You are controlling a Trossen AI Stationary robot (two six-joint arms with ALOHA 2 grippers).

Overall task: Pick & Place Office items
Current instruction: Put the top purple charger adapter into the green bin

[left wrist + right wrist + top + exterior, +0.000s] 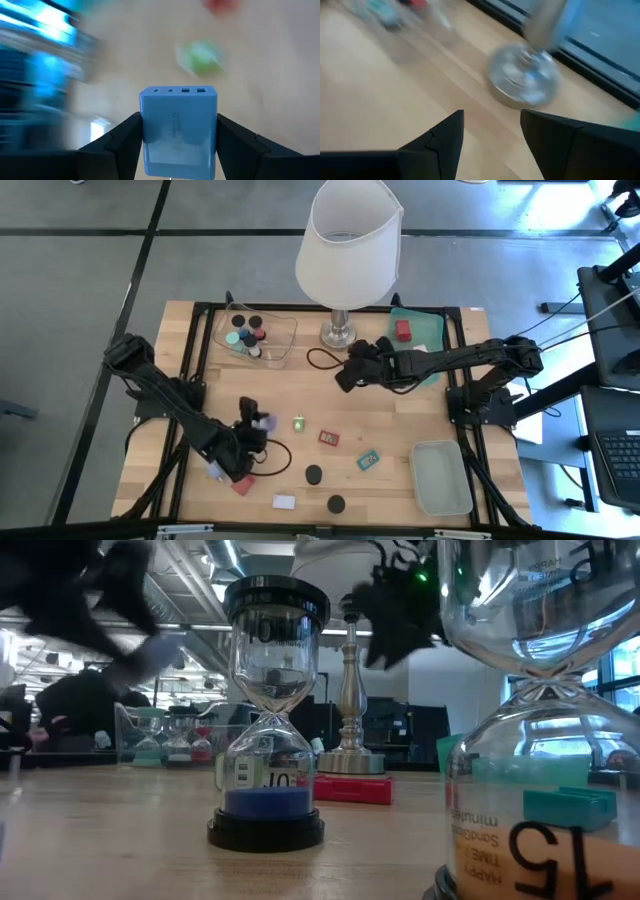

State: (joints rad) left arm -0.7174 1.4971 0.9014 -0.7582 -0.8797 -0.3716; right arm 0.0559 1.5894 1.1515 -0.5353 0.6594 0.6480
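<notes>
Gripping blue block (178,131) in left hand (177,145), hourglass (266,720) "10".

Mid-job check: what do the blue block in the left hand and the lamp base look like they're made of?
The blue block in the left hand looks like matte moulded plastic: even lavender-blue colour, rounded edges, a row of small slots on top. The lamp base looks like polished metal, silvery with bright reflections, though motion blur leaves that open.

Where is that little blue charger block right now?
The blue charger block is gripped between the left gripper's fingers, above the table's front-left area in the high view, just left of the small green piece.
</notes>
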